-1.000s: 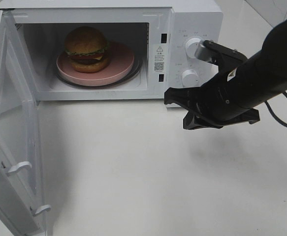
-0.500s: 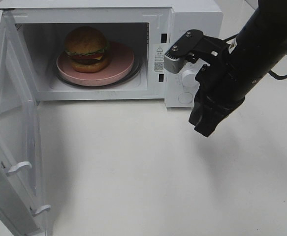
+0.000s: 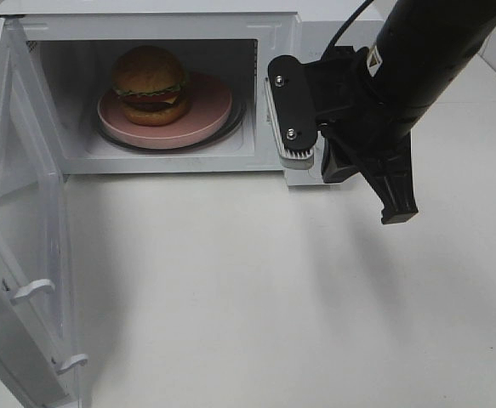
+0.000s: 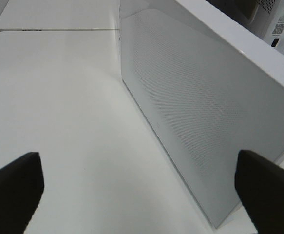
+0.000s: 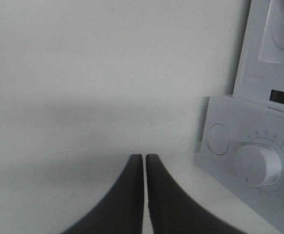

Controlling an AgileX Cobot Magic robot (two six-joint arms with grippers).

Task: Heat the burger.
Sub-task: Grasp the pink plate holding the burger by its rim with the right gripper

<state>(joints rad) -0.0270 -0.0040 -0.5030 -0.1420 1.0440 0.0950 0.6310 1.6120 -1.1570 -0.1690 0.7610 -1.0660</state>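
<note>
The burger (image 3: 150, 85) with its golden-brown bun sits on a pink plate (image 3: 212, 109) inside the open white microwave (image 3: 333, 21). My right gripper (image 3: 398, 208) hangs in front of the microwave's control panel, fingers pointing down at the table and holding nothing. The right wrist view shows that gripper (image 5: 144, 158) shut, beside the panel's knob (image 5: 258, 165). Wide open, my left gripper (image 4: 137, 192) shows only in the left wrist view. It faces the outer side of the swung-out door (image 4: 200, 107).
The microwave door (image 3: 14, 255) stands fully open at the left, reaching toward the front edge of the view. White tabletop (image 3: 256, 289) spreads in front of the oven. The right arm covers the control panel in the exterior view.
The right arm has risen from beside the knobs and turned over. Its shut fingers now point down in front of the panel. Burger, plate and door have not moved.
</note>
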